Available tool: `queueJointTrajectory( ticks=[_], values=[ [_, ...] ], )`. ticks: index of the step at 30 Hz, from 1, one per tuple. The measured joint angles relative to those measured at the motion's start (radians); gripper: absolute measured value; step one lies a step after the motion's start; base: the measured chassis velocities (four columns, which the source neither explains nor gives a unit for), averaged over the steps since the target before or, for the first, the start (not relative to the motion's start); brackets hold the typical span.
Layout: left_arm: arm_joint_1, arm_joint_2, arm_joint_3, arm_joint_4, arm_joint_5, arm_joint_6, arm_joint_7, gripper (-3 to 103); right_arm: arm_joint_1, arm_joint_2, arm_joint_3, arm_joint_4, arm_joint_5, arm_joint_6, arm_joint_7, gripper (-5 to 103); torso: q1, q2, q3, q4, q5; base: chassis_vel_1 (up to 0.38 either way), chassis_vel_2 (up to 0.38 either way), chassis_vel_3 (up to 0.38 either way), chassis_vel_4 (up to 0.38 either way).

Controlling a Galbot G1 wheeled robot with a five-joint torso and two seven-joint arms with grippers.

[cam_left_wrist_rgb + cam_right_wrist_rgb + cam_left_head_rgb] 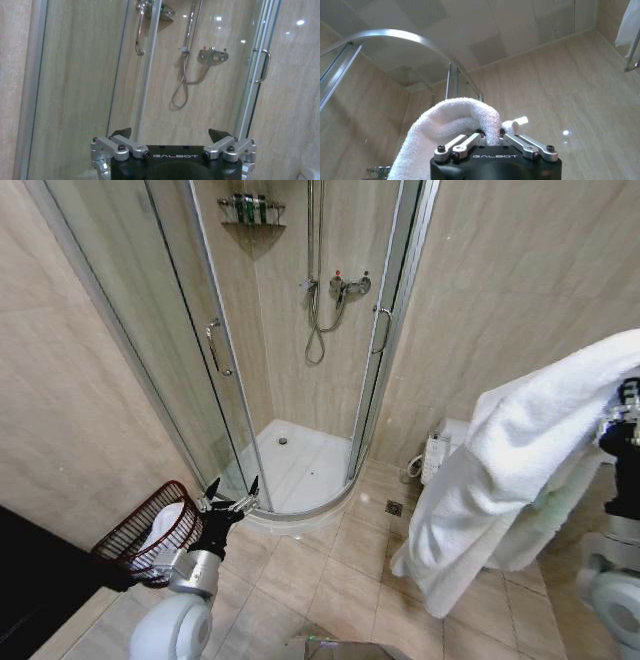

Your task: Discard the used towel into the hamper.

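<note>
Gripping a fold of the white towel (455, 120), the right pincer (492, 137) has its two silver fingers drawn close together with the terry cloth pinched between them; the right wrist view shows this clamp plainly, with the cloth bulging up above the fingertips and spilling down one side of the black pincer body. In the head view the same towel (500, 470) hangs at the right of the frame, draped from the upper right edge down toward the tiled floor (330, 580), its lower corner well clear of the tiles. That view hides the clamp itself, since the fingers lie beyond its right edge.

At the lower left of the head view, the left pincer (232, 488) sits low with its two dark fingertips spread wide apart and nothing between them. The left wrist view confirms this: both fingers (121, 132) stand far apart and the gap frames the glass shower door (75, 93), with the shower hose (182, 80) and mixer tap (213, 55) behind.

The hamper (125, 540), a dark reddish-brown openwork basket, stands on the floor at the lower left of the head view, just beside the left pincer, with something white lying inside it. It is well apart from the hanging towel.
</note>
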Motion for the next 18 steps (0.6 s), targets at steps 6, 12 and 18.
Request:
queueJointTrajectory(
  ticks=[6, 12, 18],
  values=[
    [0.0, 0.0, 0.0, 0.0, 0.0, 0.0, 0.0, 100, -0.012, -0.001, 0.015, 0.0, -0.003, 0.005, -0.001, 7, 0.011, 0.025, 0.014, 0.0, 0.0, 0.0, 0.0, 0.0, 0.0],
    [0.0, 0.0, 0.0, 0.0, 0.0, 0.0, 0.0, 100, -0.013, 0.002, 0.024, 0.0, -0.002, 0.006, -0.001, 7, 0.024, 0.055, 0.031, -0.0001, 0.0001, 0.0, 0.0, 0.0, 0.0],
    [0.0, 0.0, 0.0, 0.0, 0.0, 0.0, 0.0, 100, -0.012, -0.009, 0.025, 0.0, -0.002, 0.01, -0.001, 7, 0.04, 0.09, 0.05, 0.0, 0.0, 0.0, 0.0, 0.0, 0.0]
  ],
)
